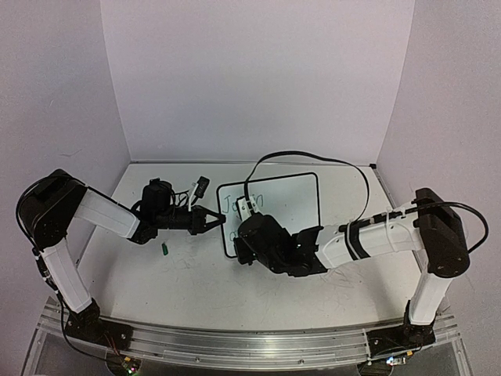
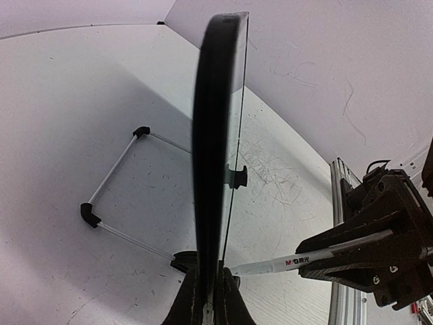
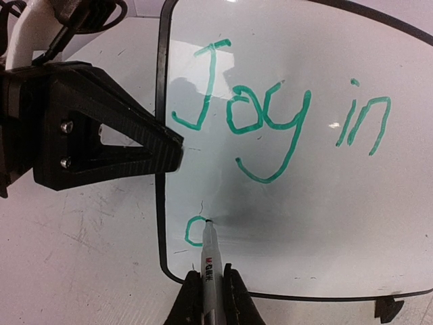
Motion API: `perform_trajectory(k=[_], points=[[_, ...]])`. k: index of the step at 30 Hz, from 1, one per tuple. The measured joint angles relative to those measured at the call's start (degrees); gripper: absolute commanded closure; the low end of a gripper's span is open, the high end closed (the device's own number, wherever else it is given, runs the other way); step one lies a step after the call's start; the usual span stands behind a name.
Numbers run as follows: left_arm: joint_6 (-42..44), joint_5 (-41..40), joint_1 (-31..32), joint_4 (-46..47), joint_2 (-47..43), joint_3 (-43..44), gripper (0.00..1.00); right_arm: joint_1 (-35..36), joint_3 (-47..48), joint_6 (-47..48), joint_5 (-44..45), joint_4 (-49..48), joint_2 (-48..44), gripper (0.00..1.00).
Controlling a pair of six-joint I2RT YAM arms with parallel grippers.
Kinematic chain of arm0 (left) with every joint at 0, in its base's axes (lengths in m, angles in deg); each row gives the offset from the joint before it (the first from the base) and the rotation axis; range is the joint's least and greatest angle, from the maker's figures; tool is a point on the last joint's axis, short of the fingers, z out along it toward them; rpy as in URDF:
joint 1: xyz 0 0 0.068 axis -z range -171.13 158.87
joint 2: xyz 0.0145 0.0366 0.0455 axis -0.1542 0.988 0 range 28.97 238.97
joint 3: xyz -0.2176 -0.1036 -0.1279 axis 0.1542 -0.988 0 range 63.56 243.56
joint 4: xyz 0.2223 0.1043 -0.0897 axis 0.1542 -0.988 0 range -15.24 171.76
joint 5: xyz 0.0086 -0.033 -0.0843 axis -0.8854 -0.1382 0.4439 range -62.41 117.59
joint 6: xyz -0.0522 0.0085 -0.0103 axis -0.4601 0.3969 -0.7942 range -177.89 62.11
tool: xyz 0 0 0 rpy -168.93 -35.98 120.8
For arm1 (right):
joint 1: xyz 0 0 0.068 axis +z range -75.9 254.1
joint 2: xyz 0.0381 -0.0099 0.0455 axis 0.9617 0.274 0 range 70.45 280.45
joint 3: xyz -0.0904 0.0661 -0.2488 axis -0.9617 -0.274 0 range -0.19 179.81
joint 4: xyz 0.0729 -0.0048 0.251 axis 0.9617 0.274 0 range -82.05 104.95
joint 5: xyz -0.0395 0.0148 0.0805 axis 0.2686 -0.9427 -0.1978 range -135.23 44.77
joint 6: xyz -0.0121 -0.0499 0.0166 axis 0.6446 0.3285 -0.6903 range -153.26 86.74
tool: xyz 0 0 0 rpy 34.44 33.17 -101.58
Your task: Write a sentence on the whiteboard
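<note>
The right gripper (image 3: 206, 288) is closed on a marker (image 3: 207, 261), its 2 fingers pressed against the barrel from either side. The marker points away from the wrist, and its dark tip touches the whiteboard (image 3: 304, 203) low on the left part of the writing face. The tip sits at the upper right end of a small green curve, the only mark on the second line. Above it is the sentence (image 3: 270, 122) so far: 2 words in green, "Joy in", across the upper half of the board.

The left gripper (image 3: 172, 145) pinches the board's black border on its left edge, level with the "J". In the left wrist view its fingers (image 2: 196, 301) clamp the rim, with the board seen edge-on and running straight up from them.

The board stands on the table (image 1: 196, 290) near its middle, between the 2 arms, with its face toward the right arm. A black clip foot (image 3: 387, 308) shows at the bottom right corner. Behind the board, a thin wire frame (image 2: 111, 183) with black corners lies on the table. A small green piece (image 1: 165, 249) lies on the table near the left arm, apart from the board.
</note>
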Motion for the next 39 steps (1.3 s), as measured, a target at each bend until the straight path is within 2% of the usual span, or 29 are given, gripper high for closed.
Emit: perform_trajectory(k=[39], points=[[0.13,0.05,0.02,-0.35,0.0,0.02,1.0,-0.15,-3.23,-4.16,-1.53,-1.54,-0.85,1.0]])
